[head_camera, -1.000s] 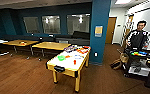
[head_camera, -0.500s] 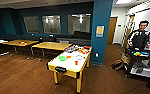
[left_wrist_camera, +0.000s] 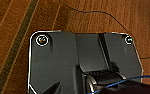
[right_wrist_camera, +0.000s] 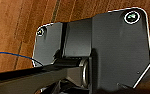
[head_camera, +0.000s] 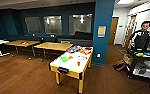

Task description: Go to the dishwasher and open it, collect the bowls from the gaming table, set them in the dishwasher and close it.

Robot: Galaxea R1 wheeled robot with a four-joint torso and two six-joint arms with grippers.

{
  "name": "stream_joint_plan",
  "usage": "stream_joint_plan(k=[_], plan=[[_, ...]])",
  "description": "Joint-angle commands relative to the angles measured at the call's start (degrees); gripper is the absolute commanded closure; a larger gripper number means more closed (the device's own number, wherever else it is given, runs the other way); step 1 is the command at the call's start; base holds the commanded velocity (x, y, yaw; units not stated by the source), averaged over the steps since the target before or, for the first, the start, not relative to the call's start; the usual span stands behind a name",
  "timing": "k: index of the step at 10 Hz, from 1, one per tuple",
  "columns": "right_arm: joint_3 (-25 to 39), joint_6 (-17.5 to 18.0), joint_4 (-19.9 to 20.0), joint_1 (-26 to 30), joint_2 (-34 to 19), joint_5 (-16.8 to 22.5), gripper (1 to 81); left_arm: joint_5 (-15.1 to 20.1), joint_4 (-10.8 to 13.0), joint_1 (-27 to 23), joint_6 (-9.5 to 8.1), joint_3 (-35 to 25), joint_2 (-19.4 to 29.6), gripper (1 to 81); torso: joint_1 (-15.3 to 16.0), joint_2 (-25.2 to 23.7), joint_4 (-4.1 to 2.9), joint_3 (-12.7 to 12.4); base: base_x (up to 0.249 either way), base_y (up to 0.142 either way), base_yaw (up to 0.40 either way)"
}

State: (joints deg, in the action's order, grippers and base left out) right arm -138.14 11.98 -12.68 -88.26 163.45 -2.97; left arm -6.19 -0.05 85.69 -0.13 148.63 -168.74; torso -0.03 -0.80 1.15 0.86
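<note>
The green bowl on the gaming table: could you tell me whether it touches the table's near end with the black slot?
Apart. In the head view, the green bowl sits mid-top on the gaming table, with bare white top between it and the black slot.

White-topped gaming table [head_camera: 66,65] bearing bowls [head_camera: 64,59]

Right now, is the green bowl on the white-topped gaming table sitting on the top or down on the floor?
On the top. The green bowl rests on the gaming table among other colourful items, above the wooden floor.

White-topped, yellow-sided gaming table [head_camera: 73,65] carries a green bowl [head_camera: 64,59] beside a teal pillar [head_camera: 103,30].
</note>
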Motion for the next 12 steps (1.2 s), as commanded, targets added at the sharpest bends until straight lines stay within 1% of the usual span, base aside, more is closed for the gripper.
stream_joint_plan(k=[1, 12], plan=[[0.69, -0.12, -0.59, 3.13, -0.12, 2.36, 1.0, 2.5, 0.05, -3.37, 0.13, -0.18, 0.77, 1.0, 0.03, 0.0, 0.0, 0.0, 0.114, 0.079, 0.0], [0.61, -0.12, -0.59, 3.39, -0.03, 2.36, 1.0, 2.5, 0.22, -3.37, 0.13, -0.18, 0.77, 1.0, 0.06, 0.0, 0.0, 0.0, 0.135, 0.072, 0.0]])
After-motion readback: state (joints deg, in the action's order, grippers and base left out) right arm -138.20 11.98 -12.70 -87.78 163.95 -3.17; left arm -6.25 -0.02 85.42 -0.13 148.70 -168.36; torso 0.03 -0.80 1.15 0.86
